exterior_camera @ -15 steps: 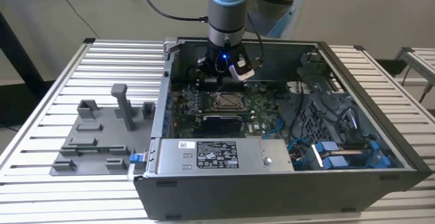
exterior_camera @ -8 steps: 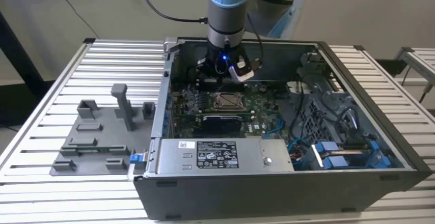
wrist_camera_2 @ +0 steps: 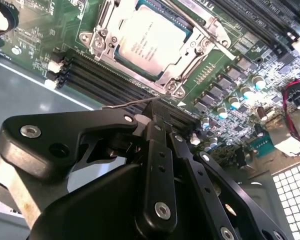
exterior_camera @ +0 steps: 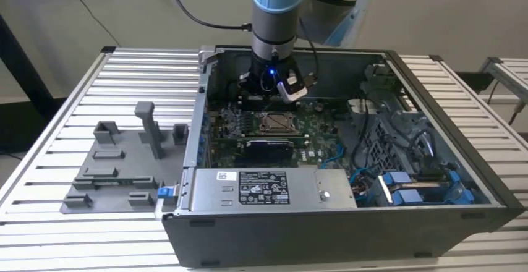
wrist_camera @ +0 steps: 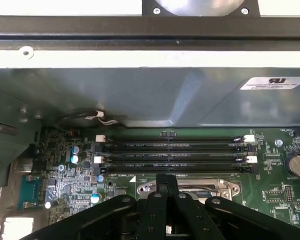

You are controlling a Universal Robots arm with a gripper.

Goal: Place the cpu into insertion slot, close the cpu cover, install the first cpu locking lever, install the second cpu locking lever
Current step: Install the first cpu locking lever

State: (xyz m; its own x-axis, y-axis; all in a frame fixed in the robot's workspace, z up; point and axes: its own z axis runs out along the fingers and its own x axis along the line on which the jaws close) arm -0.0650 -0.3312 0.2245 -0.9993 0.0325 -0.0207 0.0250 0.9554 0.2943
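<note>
While the cpu (wrist_camera_2: 151,40) sits in the insertion slot (wrist_camera_2: 92,40) under the lowered cpu cover (wrist_camera_2: 190,48), the tool (wrist_camera_2: 157,114) hangs just beside it, fingers pressed together. A thin locking lever (wrist_camera_2: 125,103) crosses its tip; it is not gripped.

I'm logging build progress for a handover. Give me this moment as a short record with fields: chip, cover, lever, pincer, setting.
cpu: seated face up in the insertion slot
cpu cover: down, framing the chip
locking lever: thin wire bar raised, sticking out from the socket's corner, at the pincer's tip; not latched
pincer: shut, just beside the socket, over the memory slots
setting: green motherboard inside an open computer case
</note>
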